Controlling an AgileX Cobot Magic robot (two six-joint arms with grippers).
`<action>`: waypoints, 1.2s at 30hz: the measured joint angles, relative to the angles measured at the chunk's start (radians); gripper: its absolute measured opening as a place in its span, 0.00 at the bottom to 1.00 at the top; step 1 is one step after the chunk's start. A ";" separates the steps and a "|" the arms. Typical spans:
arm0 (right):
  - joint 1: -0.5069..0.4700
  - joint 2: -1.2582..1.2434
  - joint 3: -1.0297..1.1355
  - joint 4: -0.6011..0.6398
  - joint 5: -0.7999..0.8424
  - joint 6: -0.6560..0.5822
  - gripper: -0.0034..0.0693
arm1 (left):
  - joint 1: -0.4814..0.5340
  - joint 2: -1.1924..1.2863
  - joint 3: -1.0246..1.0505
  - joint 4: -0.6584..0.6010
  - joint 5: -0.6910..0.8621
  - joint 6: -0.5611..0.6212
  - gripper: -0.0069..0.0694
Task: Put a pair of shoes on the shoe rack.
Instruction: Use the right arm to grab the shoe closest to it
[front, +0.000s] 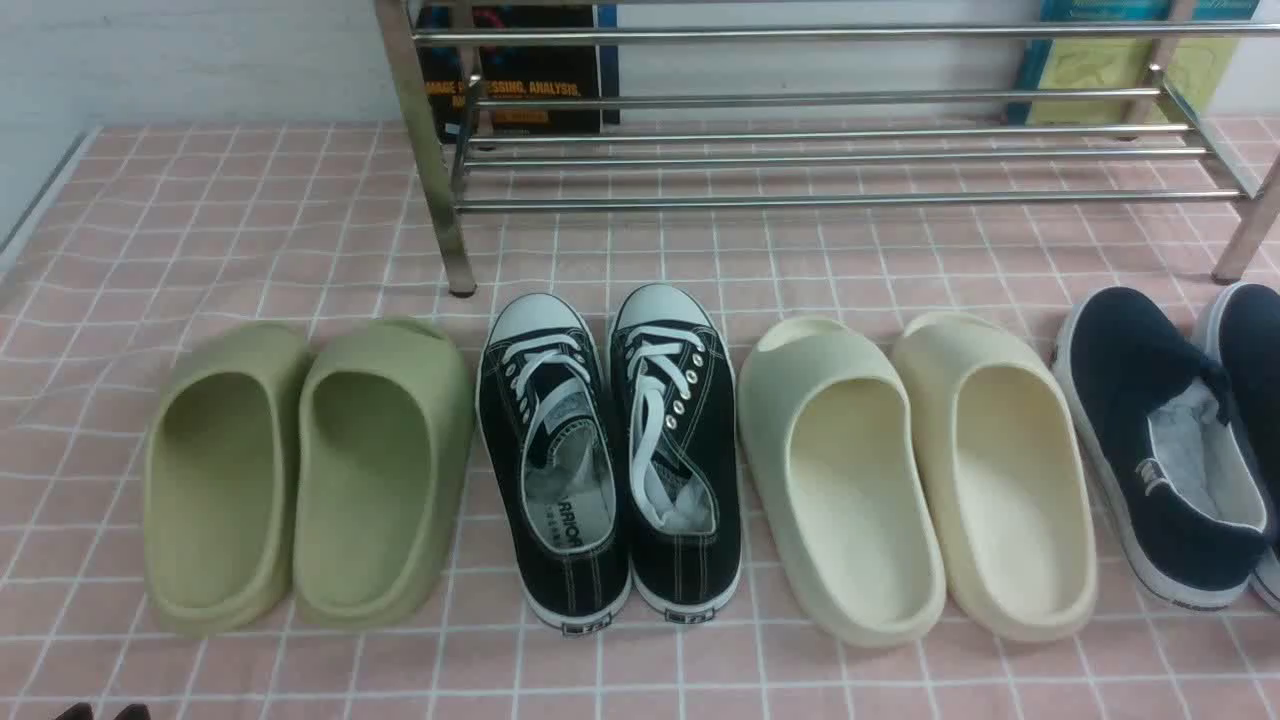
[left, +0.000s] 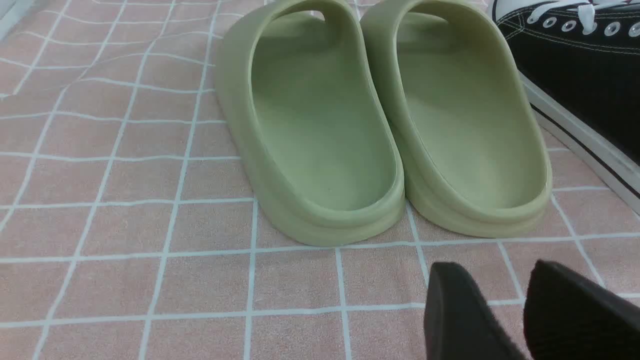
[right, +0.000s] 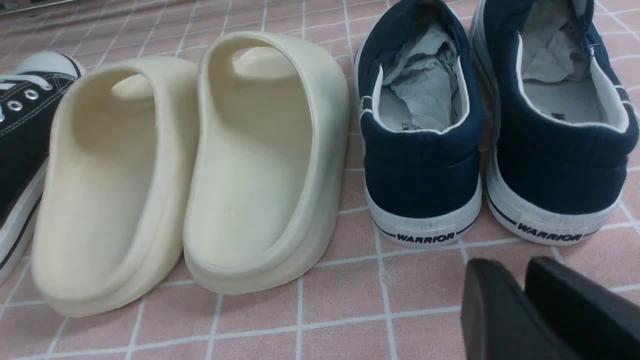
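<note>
The pair of navy slip-on shoes stands at the far right of the row. One (front: 1130, 400) is fully in the front view and the other (front: 1255, 340) is cut by the frame edge. In the right wrist view both heels face me, one (right: 420, 170) beside the other (right: 560, 160), with crumpled paper inside. My right gripper (right: 510, 272) hovers just behind these heels, empty, its jaws almost together. The chrome shoe rack (front: 830, 155) stands behind the row with bare bars. My left gripper (left: 492, 272) is empty, its jaws slightly apart, behind the green slides (left: 380, 125). Its tips (front: 100, 712) show at the bottom edge.
On the pink checked cloth (front: 200, 220), from left to right, stand green slides (front: 300, 470), black lace-up sneakers (front: 610, 460) and cream slides (front: 920, 470). Books lean on the wall behind the rack (front: 520, 80). A raised border runs along the left side (front: 40, 200).
</note>
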 joint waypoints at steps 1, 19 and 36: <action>0.000 0.000 0.000 0.000 0.000 0.000 0.21 | 0.000 0.000 0.000 0.000 0.000 0.000 0.40; 0.000 0.000 0.000 0.001 0.000 0.000 0.23 | 0.000 0.000 0.000 0.000 0.000 0.000 0.40; 0.000 0.000 0.000 0.001 0.000 0.000 0.25 | 0.000 0.000 0.000 0.000 0.000 0.000 0.40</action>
